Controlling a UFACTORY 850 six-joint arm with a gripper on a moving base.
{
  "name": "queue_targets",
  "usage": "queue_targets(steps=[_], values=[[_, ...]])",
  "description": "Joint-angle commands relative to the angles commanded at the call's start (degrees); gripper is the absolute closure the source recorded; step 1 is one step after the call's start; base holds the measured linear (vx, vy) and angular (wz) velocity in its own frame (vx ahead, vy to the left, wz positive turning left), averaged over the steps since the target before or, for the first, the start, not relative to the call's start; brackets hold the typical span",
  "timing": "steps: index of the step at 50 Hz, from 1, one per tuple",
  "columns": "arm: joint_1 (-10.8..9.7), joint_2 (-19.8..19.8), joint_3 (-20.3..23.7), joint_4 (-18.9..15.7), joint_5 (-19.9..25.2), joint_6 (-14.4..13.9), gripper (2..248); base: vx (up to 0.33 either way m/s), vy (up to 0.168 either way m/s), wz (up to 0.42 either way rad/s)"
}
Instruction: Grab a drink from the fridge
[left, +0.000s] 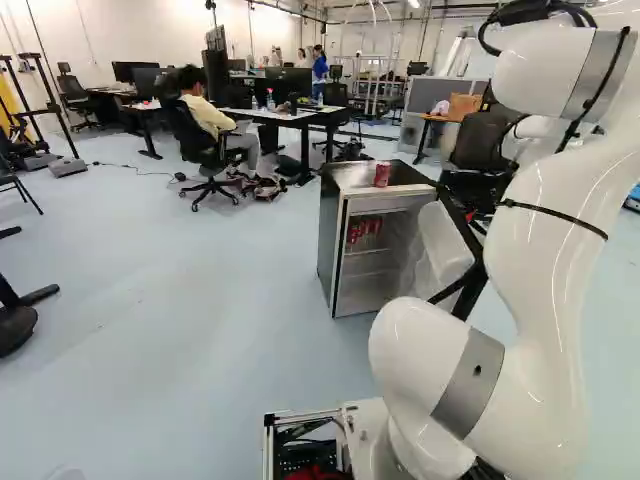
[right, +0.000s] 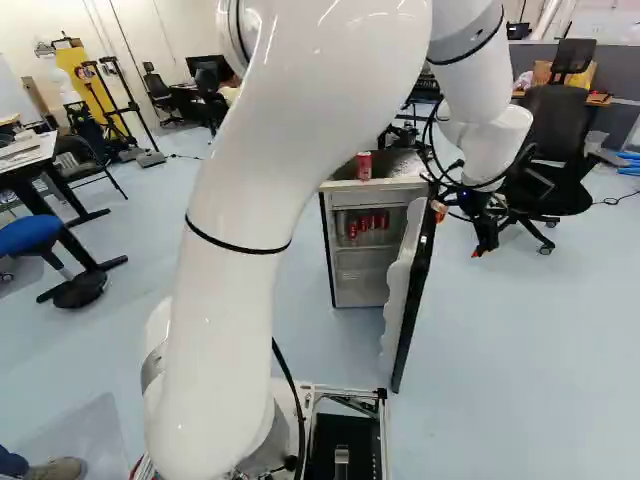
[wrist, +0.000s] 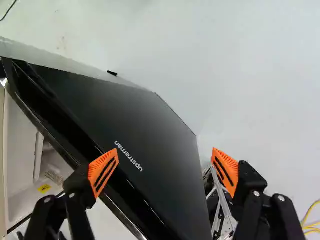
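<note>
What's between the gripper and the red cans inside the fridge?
The open fridge door stands between the gripper and the cans; right base view shows it.

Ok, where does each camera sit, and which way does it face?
Left base view: on the base, behind and left of the arm, facing ahead and slightly down; arm right of middle.
Right base view: behind and right of it, facing likewise; arm left of middle.
Wrist view: on the wrist, looking along the open gripper, both fingers showing, at the fridge door.
Base views share the fridge and can on top.
</note>
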Motion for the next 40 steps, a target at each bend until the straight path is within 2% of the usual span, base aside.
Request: queue_targets(steps=[40], values=[[3.5,4.5,6.4,0.0,0.0,0.0,3,0.000,0.000,0.000]])
